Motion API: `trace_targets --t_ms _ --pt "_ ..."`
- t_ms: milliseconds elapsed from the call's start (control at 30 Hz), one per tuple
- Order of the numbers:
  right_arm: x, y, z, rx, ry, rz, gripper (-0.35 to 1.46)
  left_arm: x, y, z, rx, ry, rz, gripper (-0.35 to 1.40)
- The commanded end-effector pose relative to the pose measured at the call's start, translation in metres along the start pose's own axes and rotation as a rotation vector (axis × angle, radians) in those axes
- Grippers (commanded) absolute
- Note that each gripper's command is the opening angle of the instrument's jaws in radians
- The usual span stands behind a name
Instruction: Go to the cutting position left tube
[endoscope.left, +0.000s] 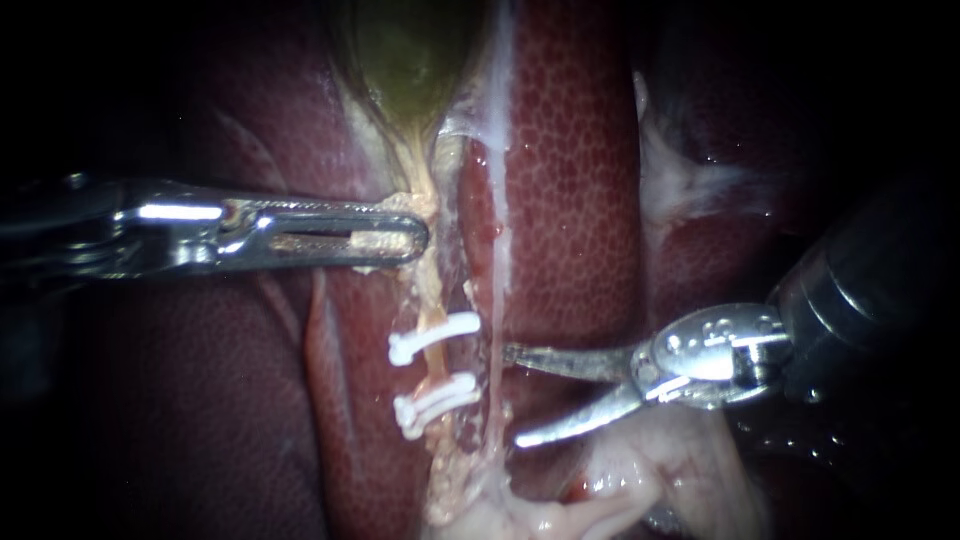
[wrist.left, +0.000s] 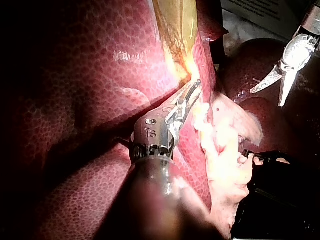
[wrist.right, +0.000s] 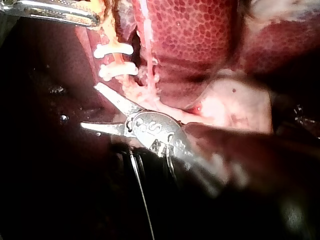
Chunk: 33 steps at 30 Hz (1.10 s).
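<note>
The left tube (endoscope.left: 432, 300), a thin yellowish strand, runs down from the green gallbladder (endoscope.left: 405, 60) and carries three white clips, an upper (endoscope.left: 436, 337) one and two close together below. The pale right tube (endoscope.left: 498, 270) lies beside it. My left instrument (endoscope.left: 412, 238) is shut on the tissue at the gallbladder's neck, above the clips. My right instrument (endoscope.left: 512, 396) holds its two blades open just right of the clips, apart from the tube. In the right wrist view the open blades (wrist.right: 90, 105) sit just short of the clips (wrist.right: 115, 50).
Dark red liver (endoscope.left: 570, 180) lies on both sides of the tubes. Pale fatty tissue (endoscope.left: 620, 470) bulges under my right instrument's shaft. In the left wrist view my left instrument (wrist.left: 196, 87) grips below the gallbladder (wrist.left: 175, 20), and the other instrument's blades (wrist.left: 267, 97) stand off to the side.
</note>
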Motion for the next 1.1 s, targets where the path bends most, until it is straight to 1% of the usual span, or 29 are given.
trace_targets --t_ms 33,233,300,433,600,667,867,967,1100 --pt "0.0 0.0 0.0 0.0 0.0 0.0 1.43 0.0 0.0 0.0 0.0 0.0 0.0 -0.35" --pt "-0.0001 0.0001 0.0 0.0 0.0 0.0 1.43 -0.0002 0.0001 -0.0005 0.004 0.002 -0.001 -0.35" --pt "-0.0001 0.0001 0.0 -0.001 0.0 0.0 1.43 -0.0007 0.0003 -0.0011 0.01 0.005 -0.002 -0.35" --pt "-0.0001 0.0001 0.0 -0.001 0.0 0.0 1.43 -0.0024 0.0011 -0.0033 -0.005 0.005 -0.01 -0.35" --pt "-0.0002 0.0002 0.0 -0.002 0.0 0.001 1.43 -0.0045 0.0018 -0.0061 -0.023 -0.022 -0.03 -0.35" --pt "-0.0002 0.0002 0.0001 -0.002 0.0 0.001 1.43 -0.0052 0.0021 -0.0071 -0.03 -0.033 -0.029 -0.35" --pt "-0.0002 0.0003 0.0001 -0.002 0.0 0.001 1.43 -0.0066 0.0023 -0.0095 -0.038 -0.056 -0.023 -0.35" --pt "-0.0002 0.0003 0.0002 -0.002 0.0 0.001 1.43 -0.0069 0.0023 -0.0101 -0.039 -0.062 -0.027 -0.35" --pt "-0.0002 0.0004 0.0002 -0.003 0.0 0.001 1.43 -0.007 0.0022 -0.0102 -0.04 -0.062 -0.021 -0.35"
